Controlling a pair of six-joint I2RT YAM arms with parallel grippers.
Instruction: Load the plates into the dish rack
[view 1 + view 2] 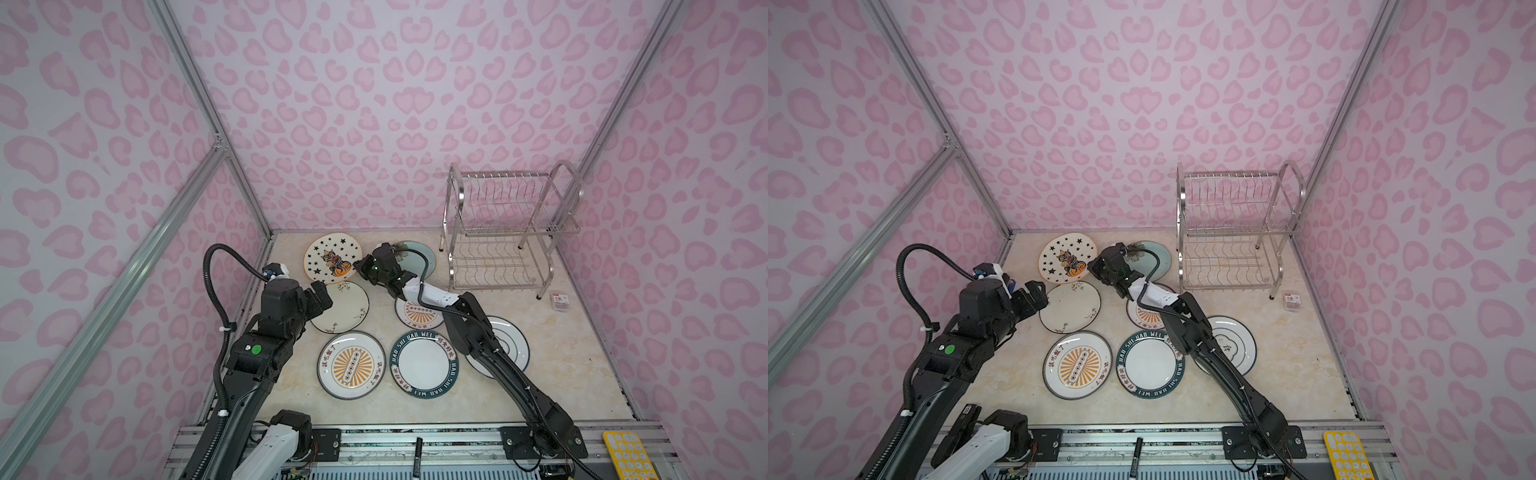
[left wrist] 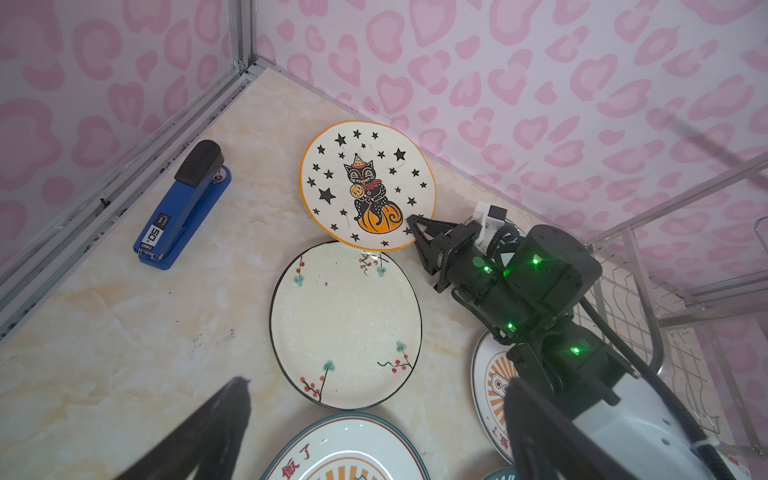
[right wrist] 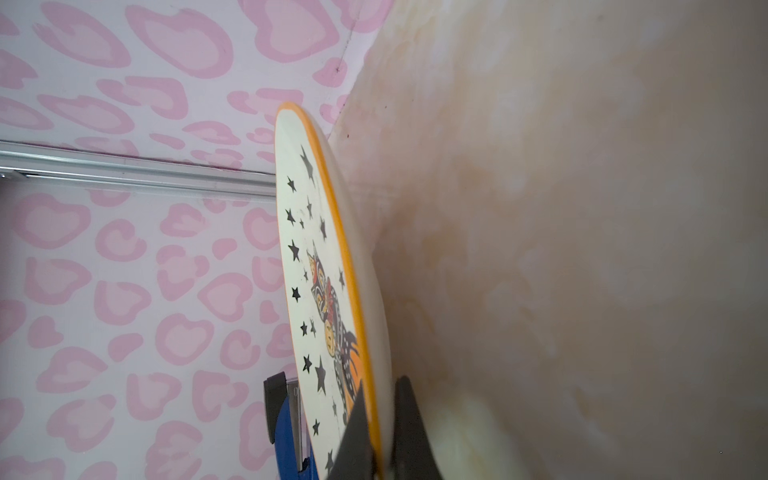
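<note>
Your left gripper (image 1: pixel 323 296): jaws wide, at the near-left edge of the cream floral plate (image 1: pixel 344 309). Nearer you, flat on the table (image 1: pixel 582 374): sunburst plate (image 1: pixel 352 365), lettered plate (image 1: pixel 424 363). Beyond: right gripper (image 3: pixel 380 419) clamped on the star-and-cat plate (image 1: pixel 331 259), apparently tilted. Farthest, back right: dish rack (image 1: pixel 507 232).

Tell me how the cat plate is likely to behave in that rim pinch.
Likely stiff but breakable: the cat plate looks like glazed ceramic. Its gloss suggests it could slip, since the right gripper pinches only the rim. Held at one edge, it may pivot in the grip; its rim overlaps the cream plate, which it might nudge.
</note>
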